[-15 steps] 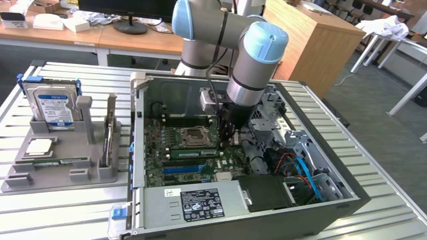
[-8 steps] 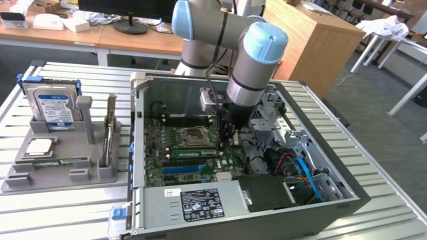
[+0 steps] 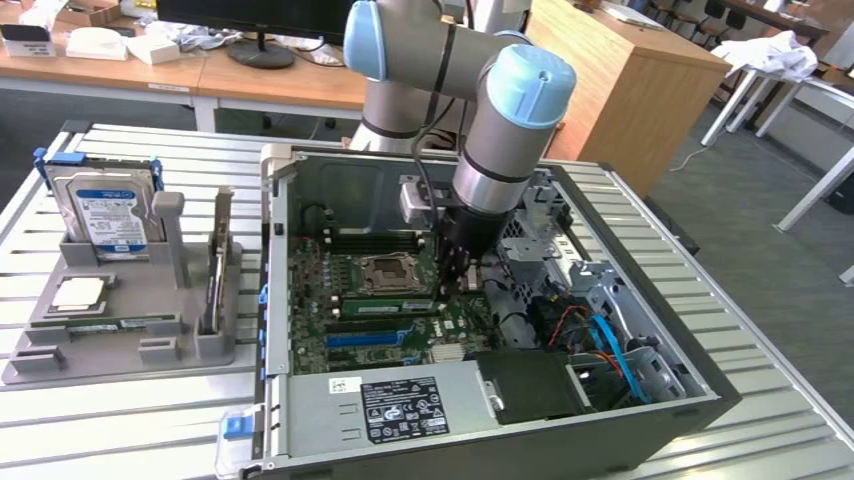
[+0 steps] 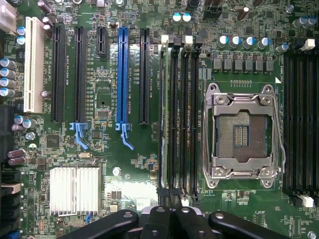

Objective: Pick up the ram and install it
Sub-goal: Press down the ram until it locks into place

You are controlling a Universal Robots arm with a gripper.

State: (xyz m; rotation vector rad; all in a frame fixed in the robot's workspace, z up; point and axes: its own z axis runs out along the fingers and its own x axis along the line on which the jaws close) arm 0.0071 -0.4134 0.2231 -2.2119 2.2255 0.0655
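Observation:
The ram [image 3: 387,305] is a long green strip standing on edge in a memory slot of the motherboard, just beside the empty processor socket [image 3: 387,268]. In the wrist view the ram [image 4: 162,124] runs edge-on along the slot nearest the blue expansion slot [image 4: 122,74]. My gripper [image 3: 454,285] reaches down into the open computer case, right over one end of the ram. Its black fingers [image 4: 169,211] are shut together, with nothing visible between them. I cannot tell whether they touch the ram.
The open case [image 3: 694,395] lies on a slatted table. At the exterior view's left, a grey holder [image 3: 40,365] carries a hard drive [image 3: 107,215], a square silver chip [image 3: 78,292] and another green strip [image 3: 114,322]. A heatsink [image 4: 75,190] and the socket frame [image 4: 242,130] flank the slots.

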